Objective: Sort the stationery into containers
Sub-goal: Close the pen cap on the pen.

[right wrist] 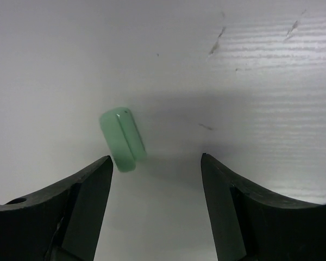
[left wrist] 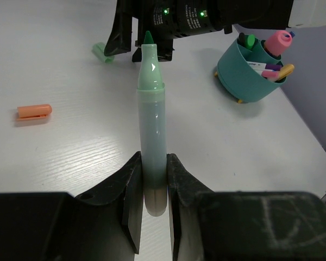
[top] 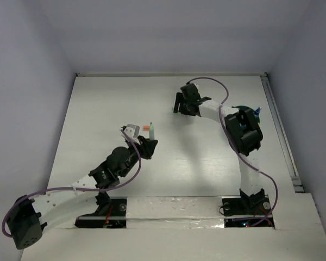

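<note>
Left tool (left wrist: 154,179) clamps pale-green plastic marker (left wrist: 152,125), uncapped; right tool (right wrist: 156,179) gapes over small green cap (right wrist: 122,138), off-centre. We fear closing flicks it away.

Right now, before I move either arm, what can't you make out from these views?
- Teal tub: top view, mostly hidden behind the right arm; left wrist view, interior hidden by its contents.
- Green marker: left wrist view, lower end shadowed between the fingers of the left end effector.
- Green cap: top view, covered by the right end effector.
- Orange cap: top view, too small to identify.
</note>
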You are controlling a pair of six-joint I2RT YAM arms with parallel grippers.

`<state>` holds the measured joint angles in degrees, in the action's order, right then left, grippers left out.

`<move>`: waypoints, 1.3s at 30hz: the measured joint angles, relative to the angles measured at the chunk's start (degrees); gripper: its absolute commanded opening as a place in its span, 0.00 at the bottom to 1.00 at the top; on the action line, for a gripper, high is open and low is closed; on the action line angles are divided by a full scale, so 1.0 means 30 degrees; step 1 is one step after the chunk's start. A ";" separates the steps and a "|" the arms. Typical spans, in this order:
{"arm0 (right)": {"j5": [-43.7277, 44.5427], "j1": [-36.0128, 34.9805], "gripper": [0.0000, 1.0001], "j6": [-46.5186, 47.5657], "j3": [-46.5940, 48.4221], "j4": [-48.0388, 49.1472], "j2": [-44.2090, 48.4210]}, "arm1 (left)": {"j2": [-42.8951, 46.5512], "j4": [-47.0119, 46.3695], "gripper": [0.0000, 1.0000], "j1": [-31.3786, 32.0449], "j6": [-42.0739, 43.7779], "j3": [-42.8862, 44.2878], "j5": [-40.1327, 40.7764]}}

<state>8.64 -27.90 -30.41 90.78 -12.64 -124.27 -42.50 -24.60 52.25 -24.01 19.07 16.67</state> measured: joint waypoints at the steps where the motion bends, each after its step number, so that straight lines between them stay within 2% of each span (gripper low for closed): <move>1: -0.0044 -0.0051 0.72 -0.0007 -0.0306 0.0036 0.0204 | 0.0000 0.0000 0.00 0.0000 0.0000 0.0000 -0.0007; 7: -0.0947 -0.0415 0.72 -0.0277 -0.0379 0.0357 0.0204 | 0.0058 0.0000 0.00 0.0000 0.0000 -0.0029 -0.0029; 13: -0.0765 -0.0583 0.72 0.0168 0.1603 0.0102 -0.1093 | 0.0306 0.0073 0.00 0.0000 0.0000 -0.0248 -0.0015; 17: -0.0277 -0.0627 0.68 0.1260 0.2528 -0.0874 -0.1523 | 0.0328 0.0066 0.00 -0.0007 0.0000 -0.0248 -0.0022; 22: 0.0051 -0.0627 0.64 0.3075 0.5625 -0.3322 -0.3104 | 0.0306 0.0066 0.00 -0.0007 0.0007 -0.0248 -0.0022; 27: 0.0299 -0.0627 0.56 0.4634 0.7315 -0.5027 -0.3956 | 0.0299 0.0066 0.00 -0.0007 0.0066 -0.0248 -0.0007; 28: 0.0357 -0.0634 0.51 0.4830 0.7665 -0.5326 -0.4124 | 0.0291 0.0066 0.00 -0.0007 0.0066 -0.0248 -0.0007; 31: 0.0532 -0.0736 0.48 0.5370 0.8451 -0.6178 -0.4503 | 0.0240 0.0066 0.00 -0.0007 0.0066 -0.0248 0.0007; 32: 0.0605 -0.0758 0.40 0.5515 0.8612 -0.6360 -0.4590 | 0.0226 0.0066 0.00 -0.0007 0.0073 -0.0248 0.0015; 34: 0.0714 -0.0809 0.37 0.5705 0.8728 -0.6586 -0.4641 | 0.0226 0.0066 0.00 -0.0007 0.0073 -0.0248 0.0029; 37: 0.0882 -0.0838 0.23 0.5836 0.8983 -0.6914 -0.4728 | 0.0226 0.0066 0.00 -0.0007 0.0073 -0.0248 0.0029; 39: 0.1020 -0.0874 0.18 0.5836 0.9049 -0.7089 -0.4736 | 0.0219 0.0066 0.00 -0.0007 0.0073 -0.0248 0.0029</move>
<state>11.70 -30.52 -12.91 117.93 -33.91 -138.47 -41.85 -24.40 52.23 -23.79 18.33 16.75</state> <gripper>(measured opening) 0.289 0.152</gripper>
